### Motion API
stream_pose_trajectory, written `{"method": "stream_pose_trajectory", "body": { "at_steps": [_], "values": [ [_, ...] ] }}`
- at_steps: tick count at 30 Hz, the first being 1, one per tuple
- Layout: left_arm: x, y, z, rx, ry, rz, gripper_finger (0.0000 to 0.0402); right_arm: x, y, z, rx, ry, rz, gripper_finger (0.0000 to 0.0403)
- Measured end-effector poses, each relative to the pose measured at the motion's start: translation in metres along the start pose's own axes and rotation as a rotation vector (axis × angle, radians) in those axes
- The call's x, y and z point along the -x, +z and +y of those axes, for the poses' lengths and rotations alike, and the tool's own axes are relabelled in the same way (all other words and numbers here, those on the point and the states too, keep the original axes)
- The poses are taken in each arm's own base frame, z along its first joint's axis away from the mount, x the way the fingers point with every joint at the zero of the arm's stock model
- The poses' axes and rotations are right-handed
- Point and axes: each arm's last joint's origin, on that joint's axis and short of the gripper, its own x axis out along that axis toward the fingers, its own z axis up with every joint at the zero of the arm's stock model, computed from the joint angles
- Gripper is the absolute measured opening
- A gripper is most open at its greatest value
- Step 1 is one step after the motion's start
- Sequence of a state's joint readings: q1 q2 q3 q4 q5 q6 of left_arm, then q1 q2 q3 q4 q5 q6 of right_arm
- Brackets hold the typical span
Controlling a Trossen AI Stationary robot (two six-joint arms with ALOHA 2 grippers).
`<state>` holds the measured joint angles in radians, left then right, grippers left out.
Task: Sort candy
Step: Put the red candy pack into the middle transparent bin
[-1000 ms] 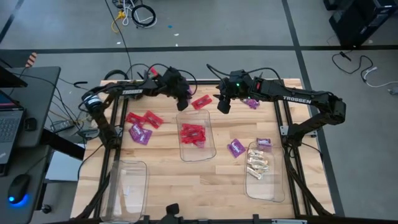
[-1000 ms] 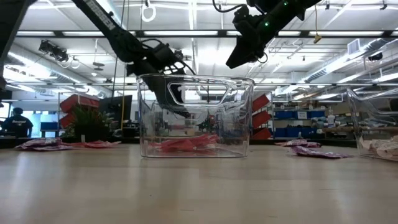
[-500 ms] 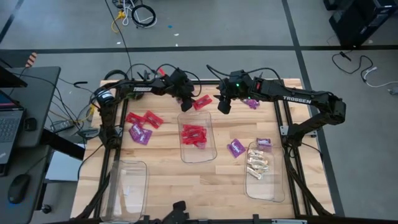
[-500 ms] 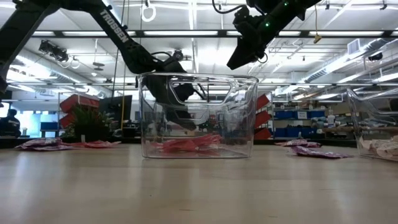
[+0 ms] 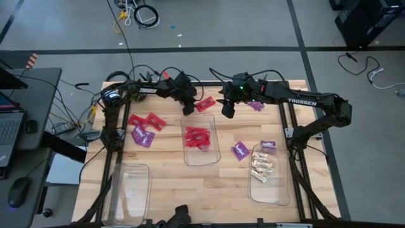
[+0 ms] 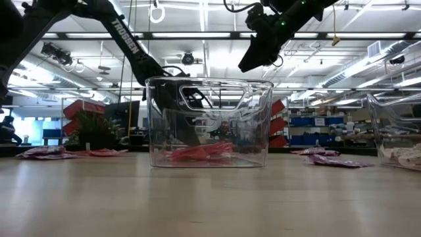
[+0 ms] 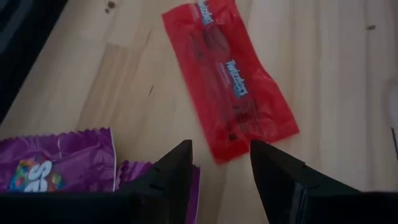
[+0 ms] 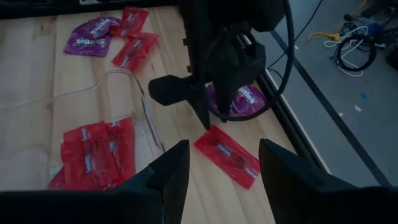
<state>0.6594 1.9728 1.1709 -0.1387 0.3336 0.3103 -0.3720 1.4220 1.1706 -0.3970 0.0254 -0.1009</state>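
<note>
One red candy packet (image 5: pixel 205 104) lies flat on the wooden table (image 5: pixel 171 183) at the far side, just beyond the middle clear bin (image 5: pixel 200 154), which holds more red packets (image 5: pixel 197 138). The left gripper (image 5: pixel 188 109) sits low just left of that loose packet, fingers spread and holding nothing; its wrist view shows the packet (image 7: pixel 229 80) just past the fingertips and purple packets (image 7: pixel 57 160) beside them. The right gripper (image 5: pixel 227 109) hangs raised to the packet's right, fingers apart, empty. Further red and purple packets (image 5: pixel 143 128) lie at the left. Whitish pieces (image 5: pixel 262 168) fill the right bin (image 5: pixel 283 190); the near-left bin (image 5: pixel 131 193) holds no candy.
</note>
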Motion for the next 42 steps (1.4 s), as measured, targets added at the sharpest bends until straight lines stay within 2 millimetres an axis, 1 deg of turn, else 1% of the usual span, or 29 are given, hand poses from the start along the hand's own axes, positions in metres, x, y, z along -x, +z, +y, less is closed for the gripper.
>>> {"method": "stream_pose_trajectory", "body": {
  "at_steps": [6,9,17,20,30,33,36,40,42],
  "values": [
    [-0.007,-0.003,0.001,0.005,-0.003,0.006,0.0165,0.000,0.000,0.001,0.002,0.001,-0.002,0.0178],
    [-0.007,-0.003,0.001,0.011,0.001,-0.003,0.0165,0.000,0.000,0.001,0.002,0.001,-0.004,0.0178],
    [-0.013,0.004,-0.006,-0.018,0.012,-0.043,0.0165,0.000,0.000,0.001,0.005,-0.002,-0.004,0.0178],
    [-0.013,0.006,-0.006,-0.033,0.047,-0.049,0.0164,0.000,0.000,0.001,0.006,-0.002,-0.003,0.0177],
    [-0.013,0.004,-0.007,-0.043,0.052,-0.033,0.0160,0.000,0.000,0.001,0.007,-0.003,-0.001,0.0176],
    [-0.013,0.003,-0.007,-0.041,0.041,-0.022,0.0138,0.000,0.000,0.001,0.008,-0.003,-0.001,0.0174],
    [-0.013,0.002,-0.008,-0.038,0.027,-0.015,0.0095,0.000,0.000,0.001,0.009,-0.003,-0.001,0.0174],
    [-0.012,-0.002,-0.005,-0.019,-0.027,-0.008,0.0022,0.000,0.000,0.001,0.010,-0.003,0.001,0.0173],
    [-0.011,-0.004,-0.004,-0.007,-0.038,0.009,0.0007,0.000,0.000,0.001,0.009,-0.003,0.001,0.0173]
  ]
}}
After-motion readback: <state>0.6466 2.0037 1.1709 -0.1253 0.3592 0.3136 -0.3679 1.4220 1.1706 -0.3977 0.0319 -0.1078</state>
